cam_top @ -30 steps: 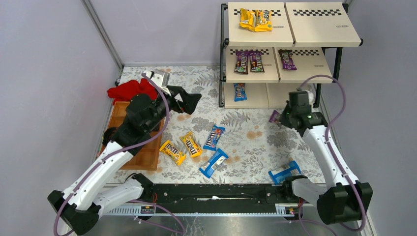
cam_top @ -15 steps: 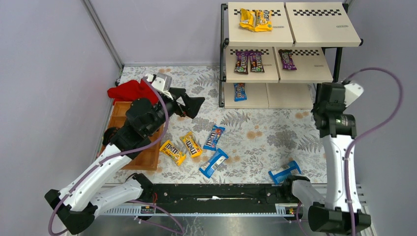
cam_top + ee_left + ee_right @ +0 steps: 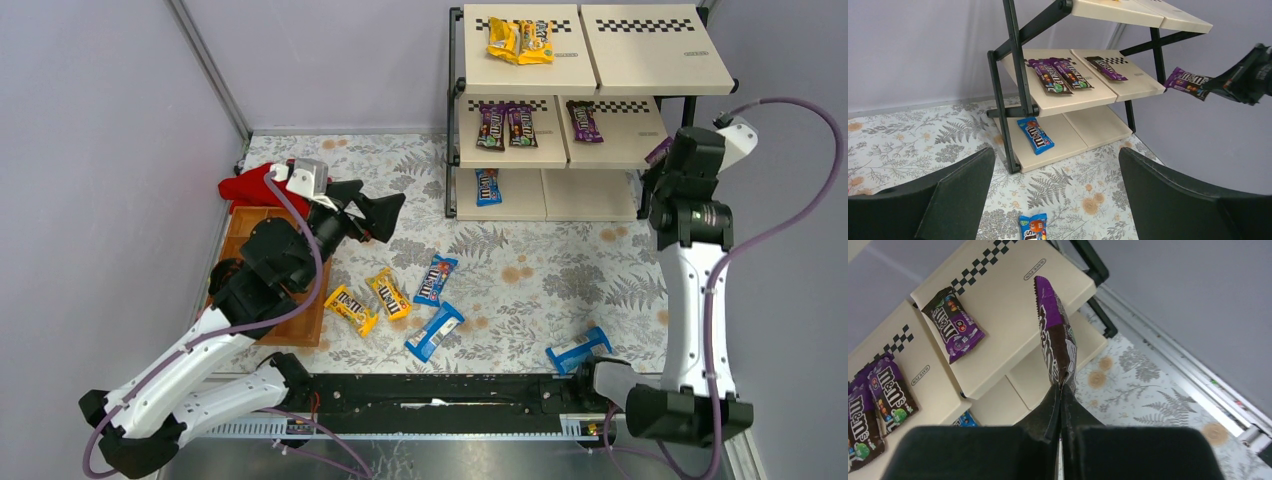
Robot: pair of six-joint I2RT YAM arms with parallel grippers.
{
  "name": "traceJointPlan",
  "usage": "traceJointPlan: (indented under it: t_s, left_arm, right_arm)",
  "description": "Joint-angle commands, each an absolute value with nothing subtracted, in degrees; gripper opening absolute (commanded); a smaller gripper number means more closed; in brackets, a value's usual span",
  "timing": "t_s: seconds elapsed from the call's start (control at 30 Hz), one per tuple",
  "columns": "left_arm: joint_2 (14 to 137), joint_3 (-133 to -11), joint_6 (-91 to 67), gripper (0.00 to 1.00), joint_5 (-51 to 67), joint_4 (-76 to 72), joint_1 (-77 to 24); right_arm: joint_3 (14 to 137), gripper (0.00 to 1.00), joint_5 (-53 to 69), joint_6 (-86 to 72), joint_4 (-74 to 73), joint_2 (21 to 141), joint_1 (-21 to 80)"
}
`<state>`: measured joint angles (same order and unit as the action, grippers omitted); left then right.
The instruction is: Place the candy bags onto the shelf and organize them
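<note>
Up and rightward since a second ago, the right arm has brought its purple bag to the shelf.
Right tool is clamped on the bag's lower end and holds it in the air just beside the right edge of the middle board, where another purple packet lies flat. Left tool is spread wide above the table, gripping nothing. Yellow bags and blue bags lie loose on the table.
</note>
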<state>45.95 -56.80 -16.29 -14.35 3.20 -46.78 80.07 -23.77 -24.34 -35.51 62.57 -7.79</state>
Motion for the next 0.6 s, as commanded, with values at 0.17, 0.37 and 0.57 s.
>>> traceJointPlan:
  t_s: [0.17,0.37,0.57]
  left_arm:
    - [46.0,-56.0,-15.6,0.99,-16.6,0.2,-47.3]
    - [46.2,-56.0,-15.5,0.99,-16.7,0.2,-47.3]
    - [46.8,-56.2,-14.6,0.99,-18.0,0.4,-47.2]
  right_arm:
    - [78.7,0.00,-9.5,-31.3,-21.1,69.0,-13.8]
    - [74.0,0.00,-1.5,-37.8,-13.2,73.2,-17.4]
    - [72.0,0.00,3.6,-42.3,-5.7,78.0,-19.2]
